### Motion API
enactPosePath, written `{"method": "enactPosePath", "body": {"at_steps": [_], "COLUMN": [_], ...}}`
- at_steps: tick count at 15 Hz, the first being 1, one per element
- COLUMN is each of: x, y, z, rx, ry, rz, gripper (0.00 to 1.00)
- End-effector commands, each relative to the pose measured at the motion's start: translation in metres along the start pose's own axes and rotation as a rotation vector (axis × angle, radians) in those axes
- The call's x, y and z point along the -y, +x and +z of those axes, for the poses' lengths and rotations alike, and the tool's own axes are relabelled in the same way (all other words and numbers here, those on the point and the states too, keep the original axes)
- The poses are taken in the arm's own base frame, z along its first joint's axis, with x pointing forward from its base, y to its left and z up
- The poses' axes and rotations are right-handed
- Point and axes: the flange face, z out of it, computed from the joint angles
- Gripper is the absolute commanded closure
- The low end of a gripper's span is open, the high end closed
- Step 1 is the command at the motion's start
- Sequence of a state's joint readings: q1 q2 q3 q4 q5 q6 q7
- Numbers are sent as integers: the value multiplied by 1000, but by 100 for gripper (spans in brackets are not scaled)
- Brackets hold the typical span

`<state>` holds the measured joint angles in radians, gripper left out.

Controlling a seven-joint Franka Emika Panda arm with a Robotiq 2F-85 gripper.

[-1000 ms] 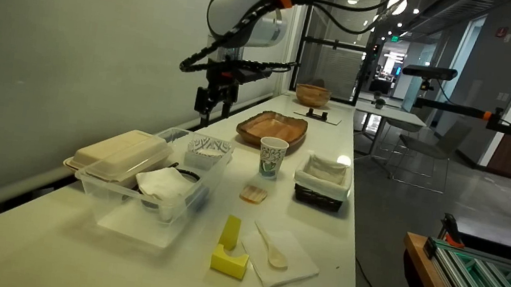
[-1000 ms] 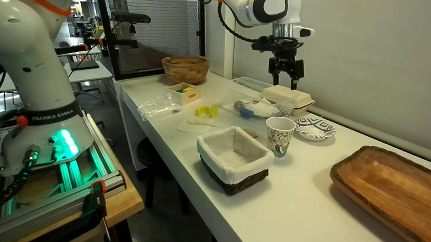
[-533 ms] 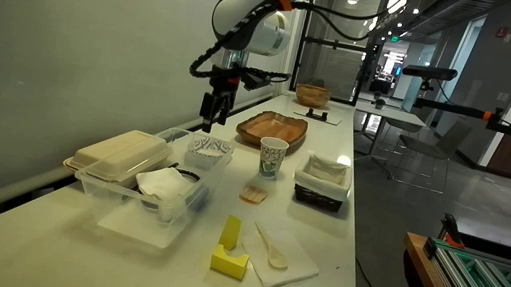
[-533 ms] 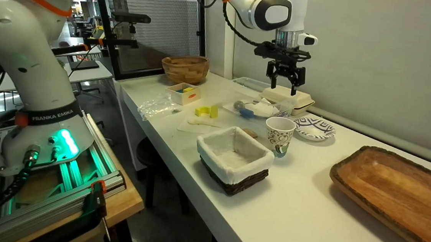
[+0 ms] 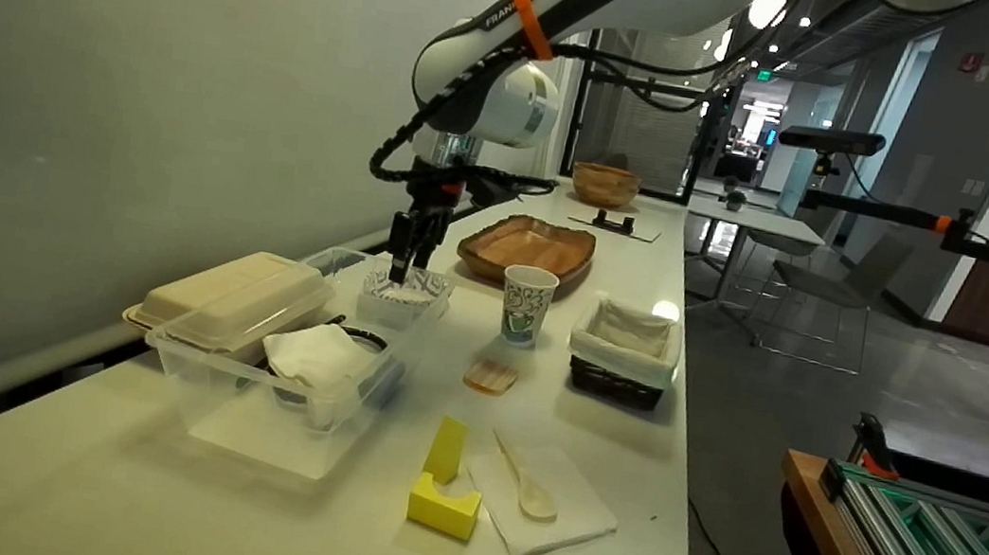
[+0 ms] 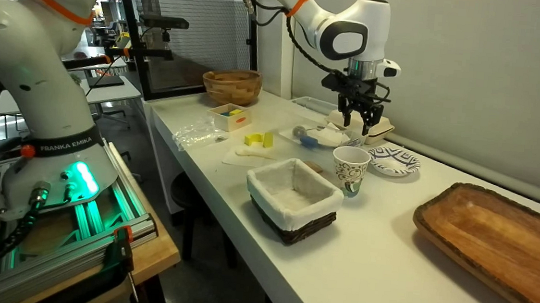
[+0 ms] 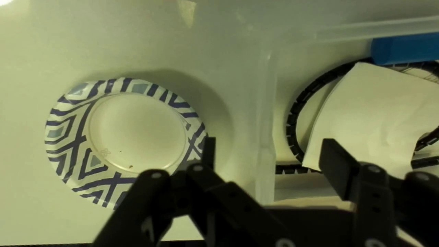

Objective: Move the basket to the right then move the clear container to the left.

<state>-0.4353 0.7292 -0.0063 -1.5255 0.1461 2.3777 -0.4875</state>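
The basket, dark wicker with a white cloth liner, stands near the counter's edge in both exterior views (image 5: 614, 382) (image 6: 289, 218). The clear container sits by the wall in both exterior views (image 5: 263, 438) (image 6: 310, 104); it holds a white napkin and a black ringed item. My gripper (image 5: 409, 271) is open and empty above the container's end nearest the patterned plate; it also shows in an exterior view (image 6: 356, 125). In the wrist view the fingers (image 7: 269, 145) stand either side of the container's rim (image 7: 267, 137), one toward the plate, one over the inside. Contact is not visible.
A patterned paper plate (image 7: 137, 133) lies beside the container. A takeout box (image 5: 234, 296) overlaps its wall side. A paper cup (image 5: 526, 306) stands between container and basket. A wooden tray (image 6: 500, 227), yellow blocks (image 5: 443, 505) and a spoon on a napkin (image 5: 565, 506) are around.
My gripper has come down toward the end of the clear container and turned slightly. It has begun to close. The basket, the container and the other objects have not moved.
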Motion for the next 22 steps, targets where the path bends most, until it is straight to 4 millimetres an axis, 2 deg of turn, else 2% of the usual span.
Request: {"method": "enactPosePath", "body": {"at_steps": [1,4,7,14,22], "x": [-3,1,7,42,104], "y": [4,3,2,-1,-17], "z": [17,23,26,15,4], "rx": [-41,-43,-34,-4,44], "ry": [35,50,65,103,155], "rz": [10,7,-1,-26,-47], "gripper": [56,81,100,98,98]}}
